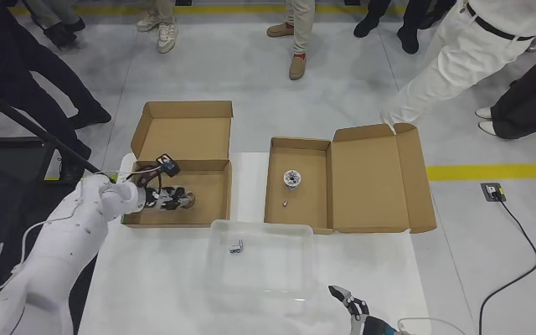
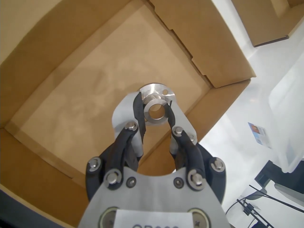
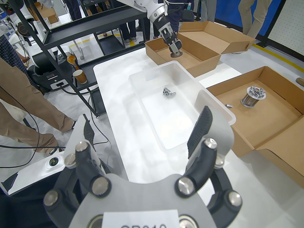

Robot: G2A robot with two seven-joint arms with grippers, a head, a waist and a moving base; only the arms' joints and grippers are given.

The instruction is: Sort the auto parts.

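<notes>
My left gripper (image 2: 154, 112) is shut on a silver flanged metal ring (image 2: 155, 105) and hangs well above the floor of the left cardboard box (image 1: 213, 201). The same left gripper (image 3: 175, 49) shows with the ring (image 3: 177, 54) in the right wrist view. My right gripper (image 3: 147, 124) stands open with nothing between its fingers, at the table's near edge by the clear plastic bin (image 1: 289, 289). One small grey bracket (image 3: 168, 92) lies in the bin. The right cardboard box (image 1: 316, 209) holds a round finned metal part (image 3: 253, 96) and a small bolt (image 3: 228, 105).
Both boxes have their lids folded open. A black shelf frame (image 3: 71, 31) with a paper cup (image 3: 80, 76) and a bottle stands beside the table. Several people stand around the far side and beside the table. White table surface (image 1: 159, 285) is bare next to the bin.
</notes>
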